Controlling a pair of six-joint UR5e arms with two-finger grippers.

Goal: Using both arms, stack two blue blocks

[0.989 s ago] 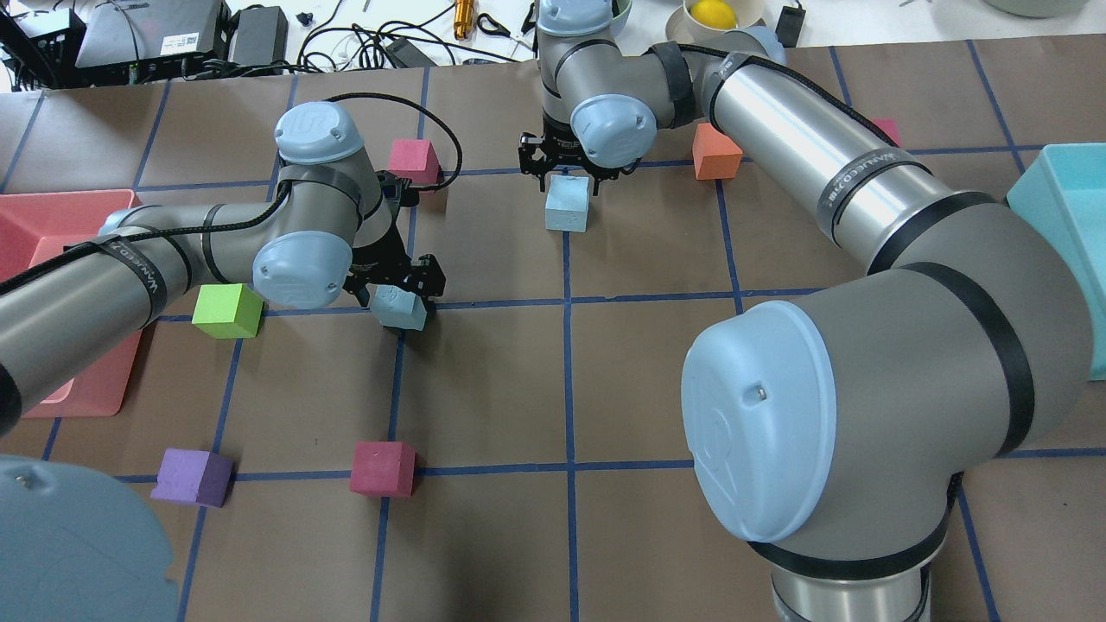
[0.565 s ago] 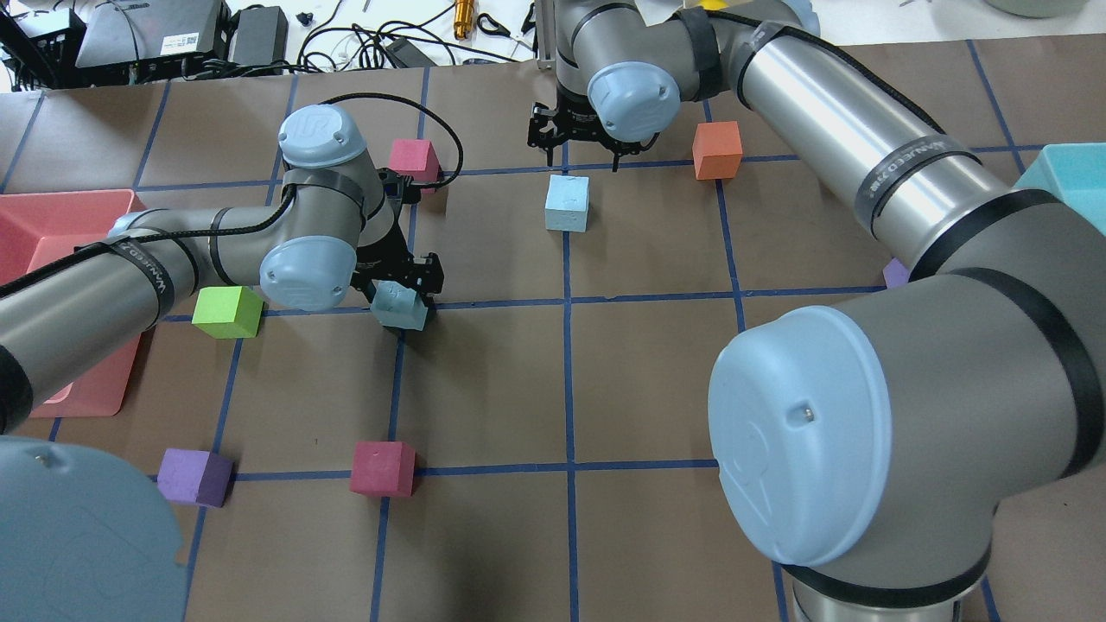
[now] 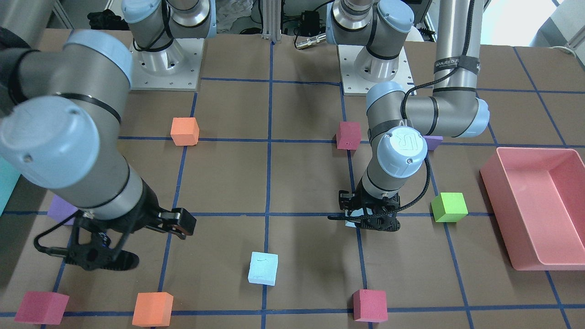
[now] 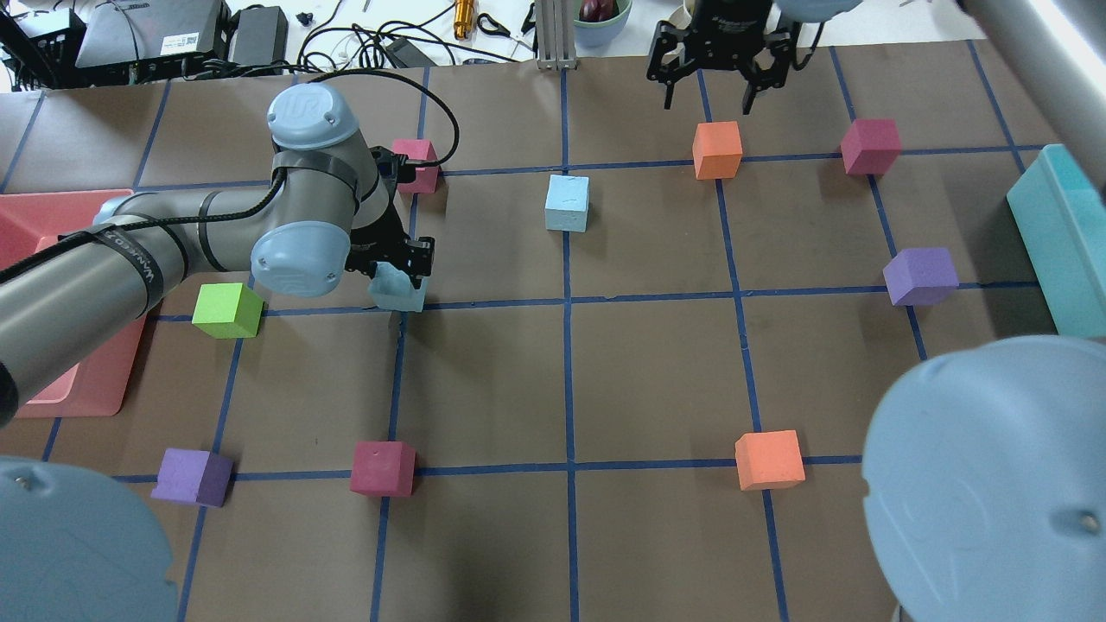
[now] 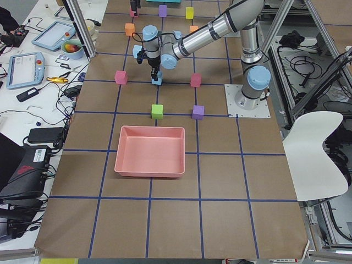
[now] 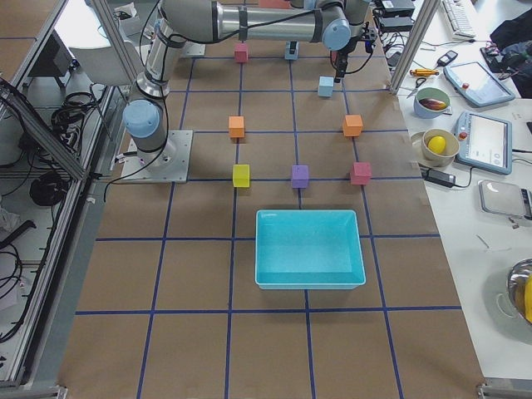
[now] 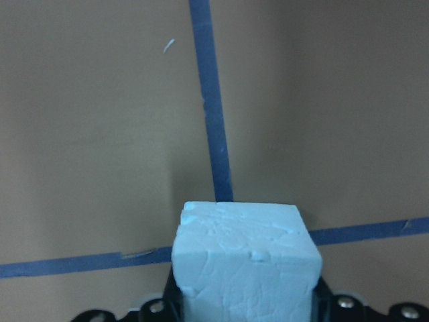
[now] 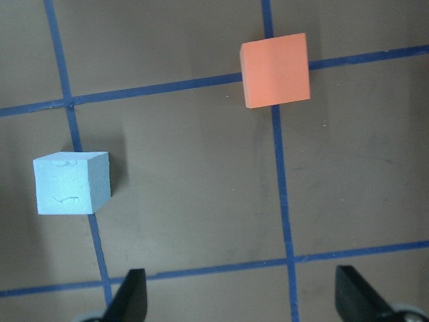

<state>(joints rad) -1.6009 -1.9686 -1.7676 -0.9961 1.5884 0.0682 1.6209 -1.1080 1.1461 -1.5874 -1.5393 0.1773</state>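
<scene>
The left end effector point(image 4: 403, 278) is clamped on one blue block point(image 7: 244, 261), low over the tabletop point(image 4: 648, 371); whether the block touches it cannot be told. This is well to the robot's left of the second blue block point(image 4: 568, 203), which sits alone and free. The right end effector point(image 4: 707, 97) hangs spread and empty, farther out than that free block and to its right, past an orange cube point(image 4: 717, 149). The likely trouble is at placement. The held cube looks slightly turned against the free block's edges, so an off-centre set-down could tip or shove the light foam.
</scene>
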